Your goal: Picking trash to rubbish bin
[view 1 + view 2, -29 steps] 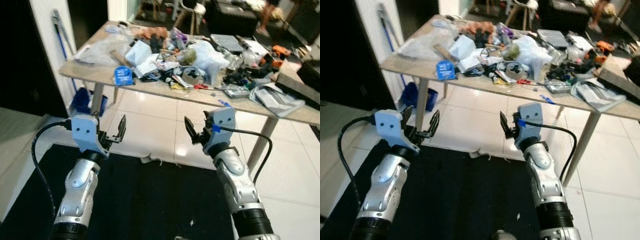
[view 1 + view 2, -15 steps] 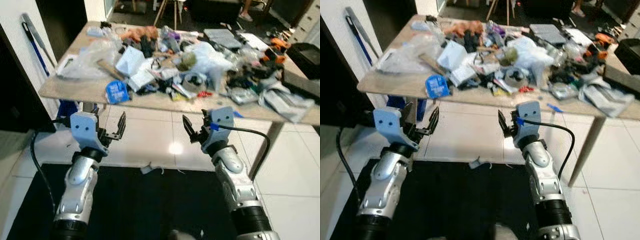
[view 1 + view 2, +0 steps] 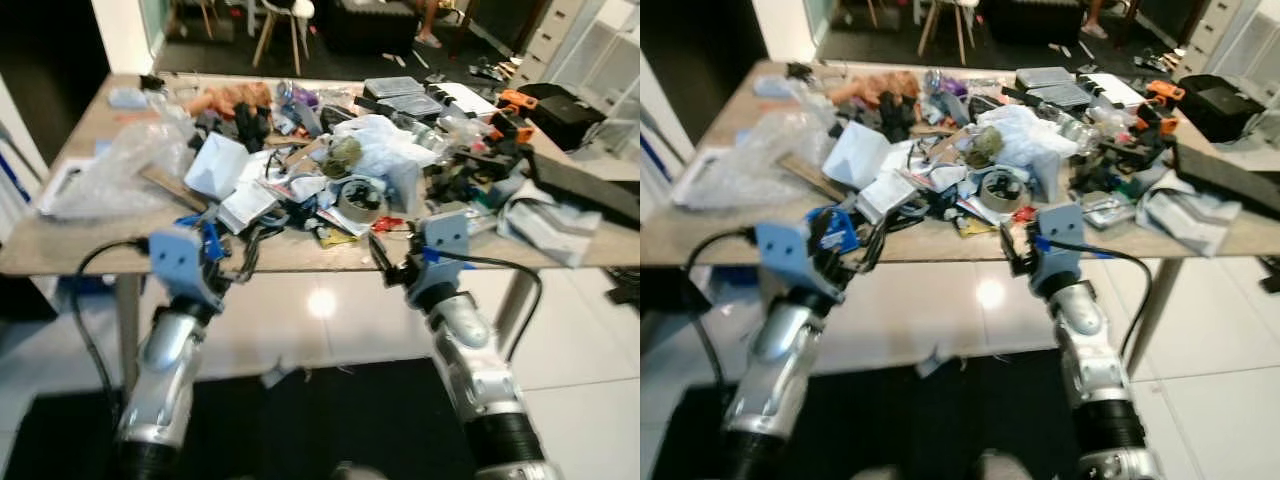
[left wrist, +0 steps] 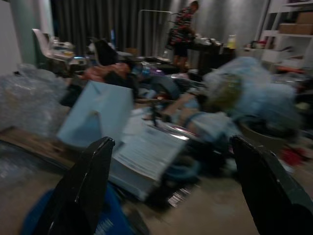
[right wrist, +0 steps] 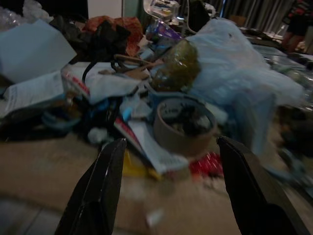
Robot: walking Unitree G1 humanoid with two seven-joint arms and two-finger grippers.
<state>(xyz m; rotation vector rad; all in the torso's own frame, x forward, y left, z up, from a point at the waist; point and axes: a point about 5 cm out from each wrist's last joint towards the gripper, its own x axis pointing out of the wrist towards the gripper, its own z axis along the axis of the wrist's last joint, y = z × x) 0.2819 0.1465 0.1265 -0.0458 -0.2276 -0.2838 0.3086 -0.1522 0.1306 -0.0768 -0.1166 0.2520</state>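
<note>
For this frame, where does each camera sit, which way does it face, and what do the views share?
Left eye view: on the head, looking forward and down at the cluttered table; both silver arms show, left gripper and right gripper open at the near edge.
Right eye view: same scene, its stereo twin.
Left wrist view: along its two black fingers at the clutter, a person beyond.
Right wrist view: along its fingers at the tape roll.
Shared: tape roll, white plastic bag.

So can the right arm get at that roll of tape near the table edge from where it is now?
Probably yes. The right tool is open at the table edge, and the tape roll lies straight ahead with only flat scraps between.
</note>
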